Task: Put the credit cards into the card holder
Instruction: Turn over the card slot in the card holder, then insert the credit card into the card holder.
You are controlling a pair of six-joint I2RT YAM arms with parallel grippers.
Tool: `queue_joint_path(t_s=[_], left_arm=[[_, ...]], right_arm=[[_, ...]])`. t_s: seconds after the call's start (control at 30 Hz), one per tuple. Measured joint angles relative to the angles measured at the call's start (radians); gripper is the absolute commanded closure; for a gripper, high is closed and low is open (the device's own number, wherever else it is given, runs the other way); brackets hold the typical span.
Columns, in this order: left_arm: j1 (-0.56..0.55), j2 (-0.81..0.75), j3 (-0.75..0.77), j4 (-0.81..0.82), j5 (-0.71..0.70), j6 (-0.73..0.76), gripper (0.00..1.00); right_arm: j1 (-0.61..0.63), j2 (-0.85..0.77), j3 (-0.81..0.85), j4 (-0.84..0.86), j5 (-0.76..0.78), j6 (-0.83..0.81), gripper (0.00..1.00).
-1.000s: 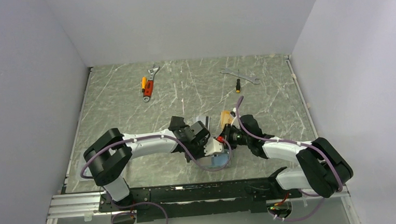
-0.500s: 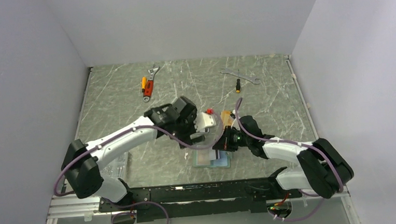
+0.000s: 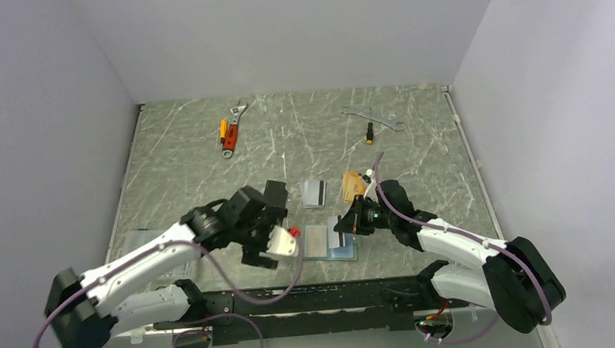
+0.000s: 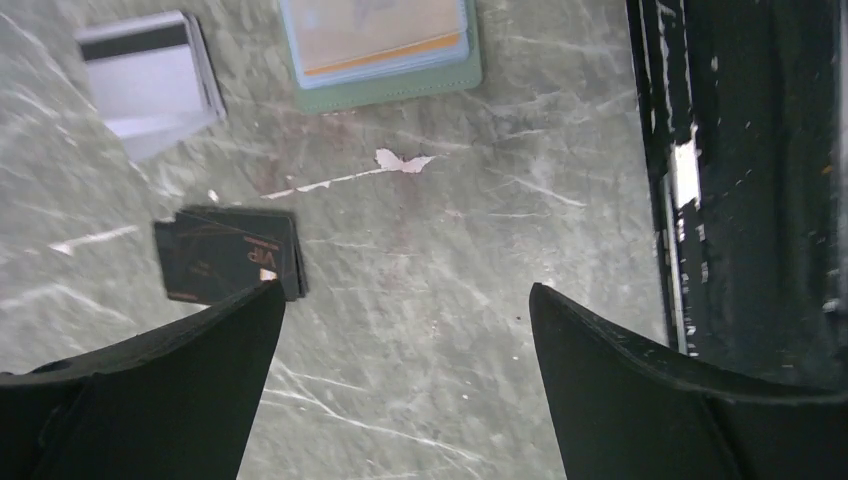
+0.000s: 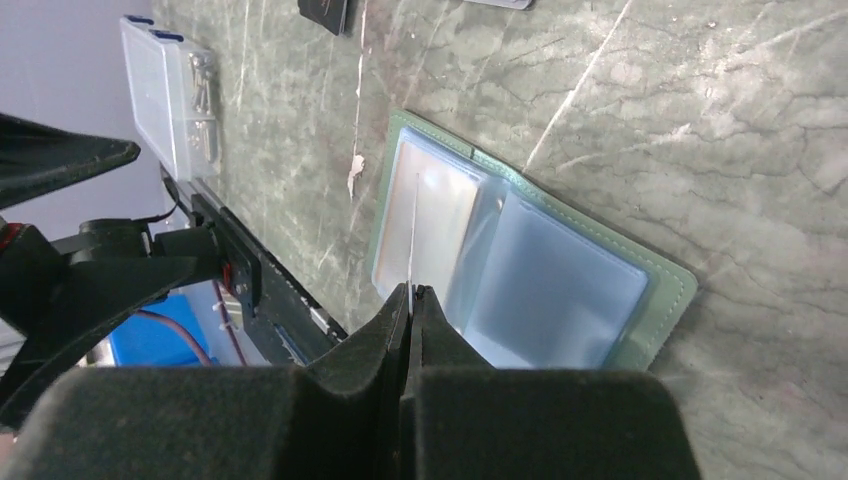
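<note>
L gripper hangs wide open w/ nothing between its fingers, low over the near strip of the grey-green marbled table. Just to the right lies the sage-green soft fold-over card holder — spread flat, pale blue sleeves up, one sleeve looking filled w/ an orange-edged card. R gripper is pinched tight over it on a thin pale edge; card or sleeve leaf, can't tell. Further out: the black VIP card stack, silver-grey striped cards, then orange-gold cards. Cards should be light, stiff & slick, lying flush — prob. best nipped by a short edge, top one only. Holder is floppy, so its sleeve likely needs propping. Orange-handled wrench sits far back.
</note>
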Motion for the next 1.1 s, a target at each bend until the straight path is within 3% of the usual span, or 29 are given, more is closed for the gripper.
queue_joint_path(t_s=[0.1, 0.27, 0.4, 0.53, 0.77, 1.1], left_arm=[[-0.023, -0.118, -0.129, 0.090, 0.014, 0.119, 0.01], [-0.059, 0.067, -0.107, 0.305, 0.024, 0.190, 0.15], [-0.082, 0.190, -0.108, 0.425, 0.031, 0.244, 0.17], [-0.094, 0.206, -0.155, 0.544, 0.051, 0.338, 0.19], [-0.105, 0.252, -0.193, 0.611, 0.095, 0.475, 0.27], [-0.194, 0.300, -0.193, 0.616, 0.116, 0.509, 0.45]], right_arm=[[0.000, -0.040, -0.003, -0.030, 0.013, -0.003, 1.00], [-0.003, -0.078, -0.035, -0.034, 0.020, -0.005, 1.00], [-0.043, -0.053, -0.063, -0.031, 0.003, -0.005, 1.00], [-0.109, -0.034, -0.076, -0.027, -0.032, -0.017, 1.00], [-0.151, 0.030, -0.073, -0.027, -0.089, -0.071, 1.00], [-0.210, 0.128, -0.020, -0.026, -0.166, -0.138, 1.00]])
